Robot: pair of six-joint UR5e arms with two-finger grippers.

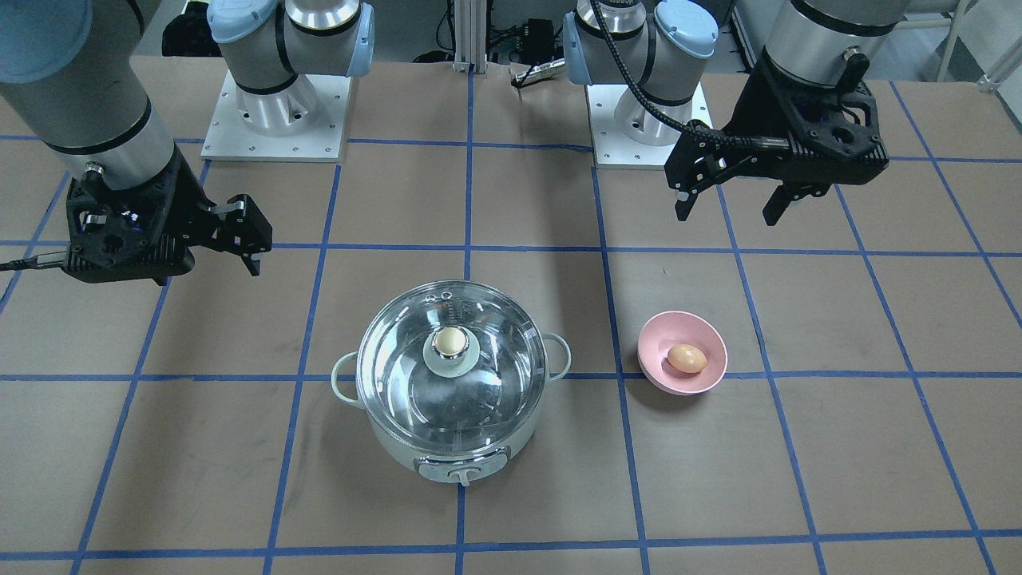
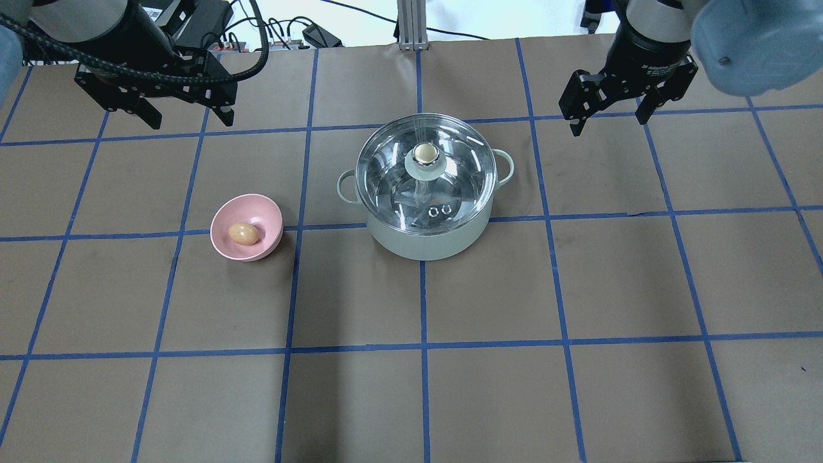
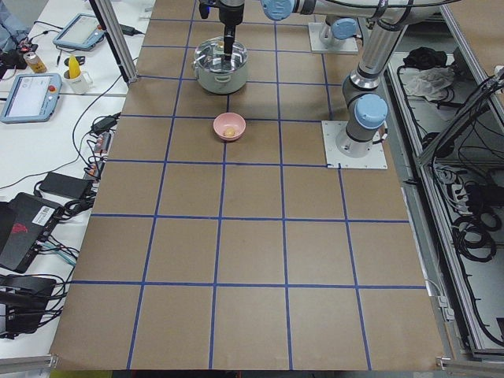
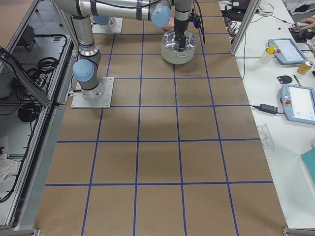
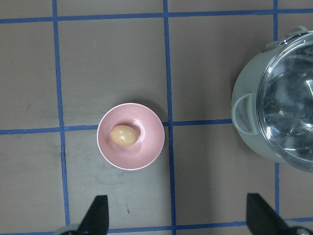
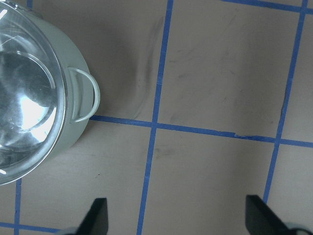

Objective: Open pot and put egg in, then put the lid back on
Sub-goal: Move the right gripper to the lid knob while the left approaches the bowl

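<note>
You have the pot near the middle of the table, closed by its glass lid, and through the glass the steel inside seems to hold nothing. The lid is stiff, smooth and breakable, probably with some weight, so you should take it by the round beige knob at its centre, not by the slippery rim. The egg lies alone in the pink bowl, well apart from the pot, on the side of the left arm. It is light, but the shell is thin and curved, so I think you must close on its middle gently. The left jaws stand wide open and empty, above the table near the bowl; the right jaws are also wide open and empty, on the pot's other side.
</note>
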